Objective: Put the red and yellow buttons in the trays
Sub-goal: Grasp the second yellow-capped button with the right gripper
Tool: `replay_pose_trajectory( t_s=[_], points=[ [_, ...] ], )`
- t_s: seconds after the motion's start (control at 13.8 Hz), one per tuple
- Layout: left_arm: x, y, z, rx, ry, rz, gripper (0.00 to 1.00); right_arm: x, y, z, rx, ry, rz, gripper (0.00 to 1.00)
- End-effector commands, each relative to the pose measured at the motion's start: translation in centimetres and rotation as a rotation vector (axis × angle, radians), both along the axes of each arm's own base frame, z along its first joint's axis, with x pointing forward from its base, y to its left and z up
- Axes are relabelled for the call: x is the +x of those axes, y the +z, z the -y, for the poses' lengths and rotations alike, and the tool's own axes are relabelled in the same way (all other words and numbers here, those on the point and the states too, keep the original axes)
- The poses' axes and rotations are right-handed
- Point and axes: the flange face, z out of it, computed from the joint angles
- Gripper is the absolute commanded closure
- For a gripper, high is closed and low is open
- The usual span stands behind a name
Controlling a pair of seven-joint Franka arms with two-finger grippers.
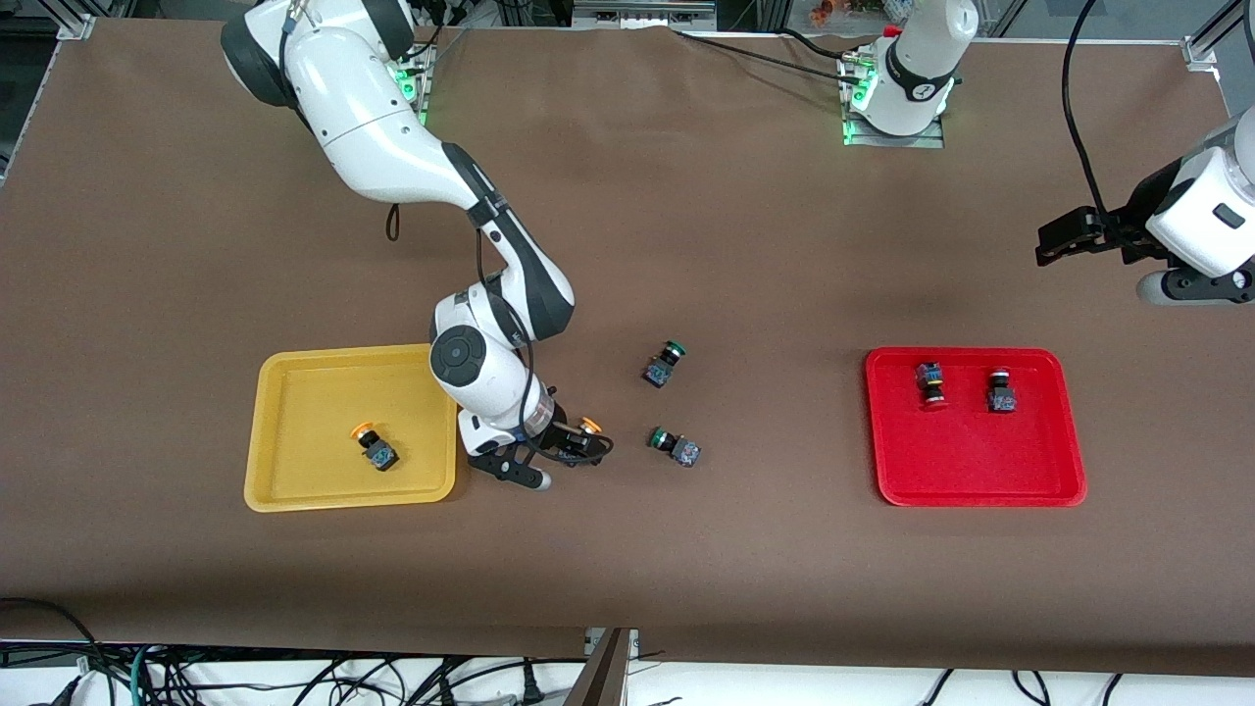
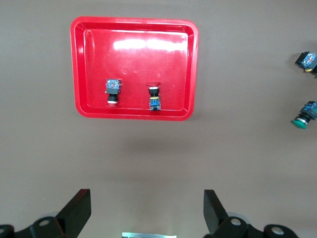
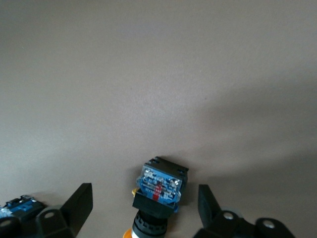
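Two red-capped buttons [image 1: 930, 384] [image 1: 1000, 390] are laid side by side in the red tray [image 1: 980, 485]. One yellow-capped button [image 1: 376, 446] is lying in the yellow tray [image 1: 294, 490]; another [image 1: 585, 431] is seen on the table beside that tray.

The right gripper [image 1: 559, 453] is hiding most of a yellow button [image 1: 588, 428] in the front view; only the orange cap is peeking out at its two o'clock. In the right wrist view that button's [image 3: 159, 191] cap is being cut off by the picture's edge, and another small switch [image 3: 20, 207] is showing only partly at the edge. In the left wrist view, a dark switch [image 2: 307, 60] is running off the frame, its cap colour too little seen to tell.
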Motion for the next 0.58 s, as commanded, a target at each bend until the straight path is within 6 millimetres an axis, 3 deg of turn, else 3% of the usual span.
replay_pose_trajectory(
  t_s=[0.0,0.22,0.51],
  points=[
    [-0.1,0.0,0.6,-0.017,0.001,0.003,0.0,-0.2,-0.7,-0.9,0.01,-0.006,0.001,0.07],
    [1.2,0.3,0.7,-0.026,0.004,0.022,0.0,-0.4,-1.1,-0.7,-0.003,0.009,-0.005,0.24],
    [1.6,-0.3,0.5,-0.027,0.005,0.012,0.0,0.0,-0.7,0.0,-0.028,0.031,0.011,0.55]
  ],
)
